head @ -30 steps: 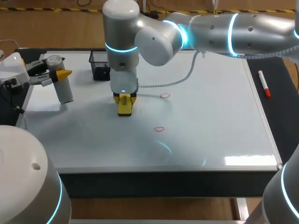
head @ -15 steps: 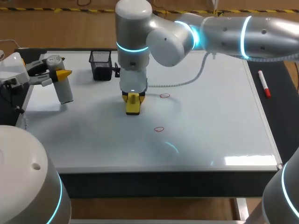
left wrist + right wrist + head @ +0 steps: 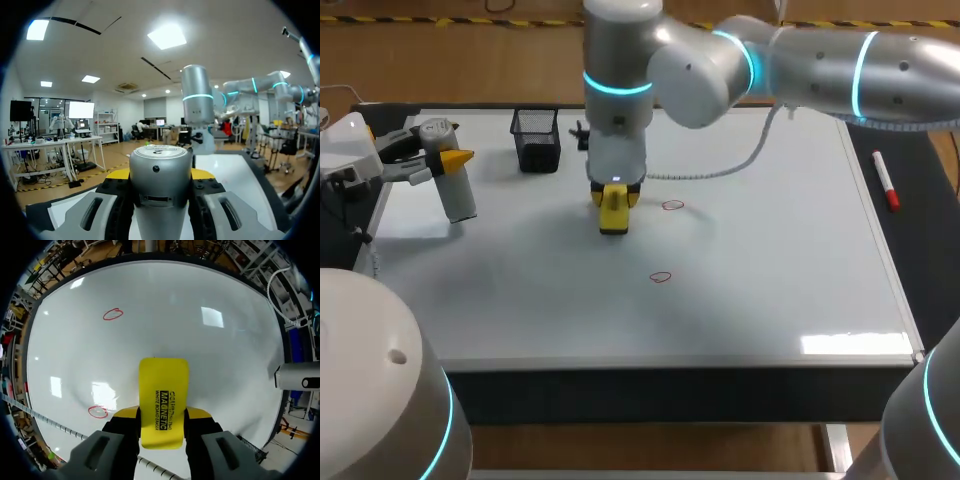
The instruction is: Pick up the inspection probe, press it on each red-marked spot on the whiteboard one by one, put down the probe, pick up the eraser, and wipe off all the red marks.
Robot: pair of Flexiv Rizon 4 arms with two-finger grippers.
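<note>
Head view: we count two red oval marks (image 3: 672, 205) on the whiteboard (image 3: 780, 260); our right gripper (image 3: 612, 203) pinches one yellow block eraser (image 3: 613, 222), left gripper (image 3: 448, 160) clamps one grey cylindrical probe (image 3: 461, 196).

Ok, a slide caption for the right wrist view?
Right hand grips the yellow eraser over the whiteboard; two red marks remain.

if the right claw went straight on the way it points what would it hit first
The right claw points down at the whiteboard, so the yellow eraser it grips would meet bare board first, likely beside the nearer red mark rather than on it. Whether the eraser touches now is unclear.
</note>
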